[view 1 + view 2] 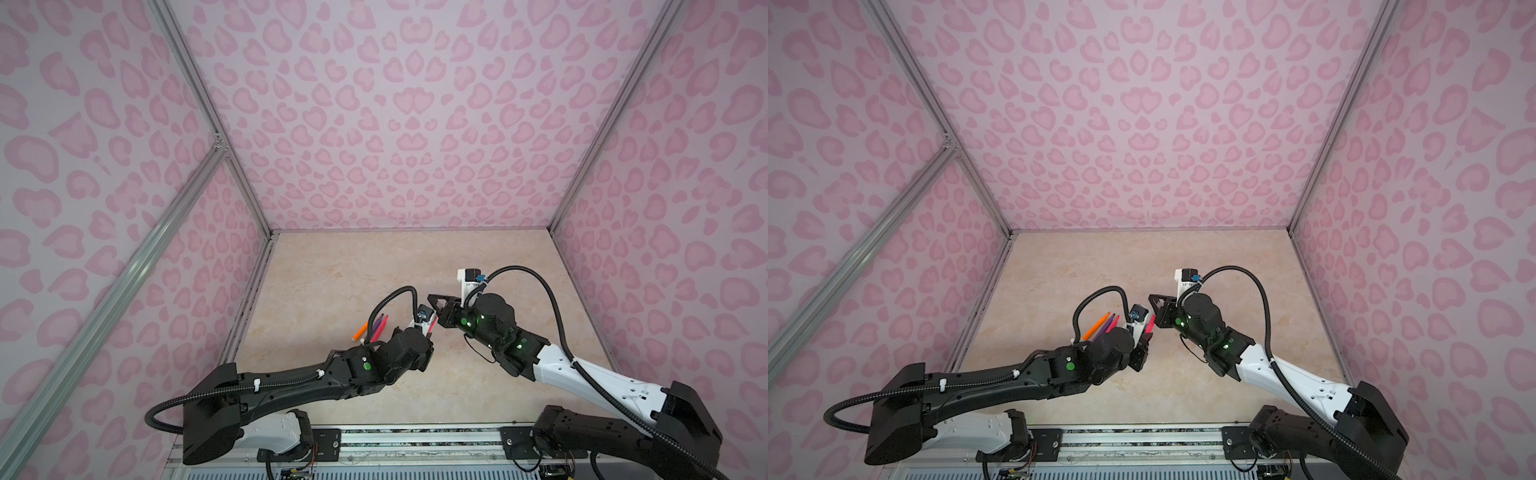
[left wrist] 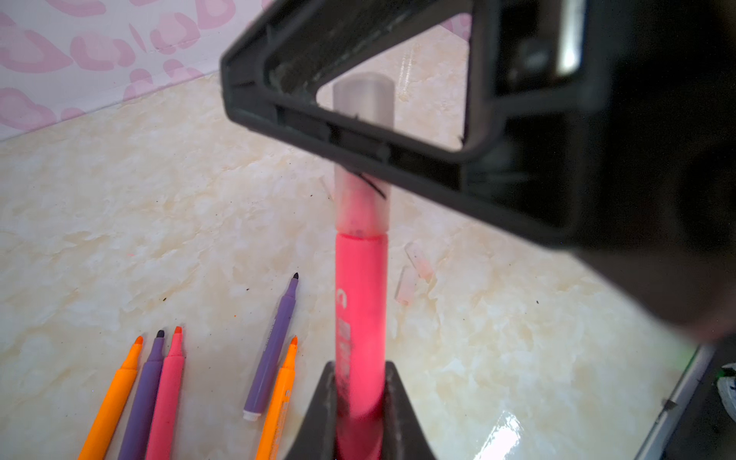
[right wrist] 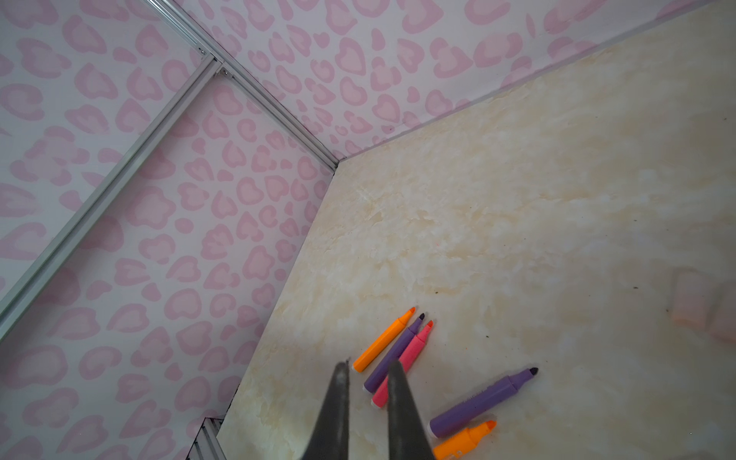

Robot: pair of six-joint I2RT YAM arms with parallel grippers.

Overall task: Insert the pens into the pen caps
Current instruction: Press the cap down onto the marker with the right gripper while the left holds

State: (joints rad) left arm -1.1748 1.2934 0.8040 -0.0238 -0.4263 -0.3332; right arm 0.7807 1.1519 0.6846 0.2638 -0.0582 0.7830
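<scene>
The left gripper (image 2: 359, 370) clamps the pink pen (image 2: 360, 302), whose tip wears a clear cap (image 2: 362, 207). The right gripper (image 3: 368, 370), closed, crosses that cap; whether it pinches it is unclear. I judge it best to press straight along the pen, without bending it. Both arms reach inward, meeting at the pen; spare pens (image 2: 159, 382) lie on the table beside it.

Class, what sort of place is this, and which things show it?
Probably a robot test cell: pink-patterned walls on an aluminium frame enclose a marble-look tabletop, with a left arm and right arm based at its front and marker pens laid out.
</scene>
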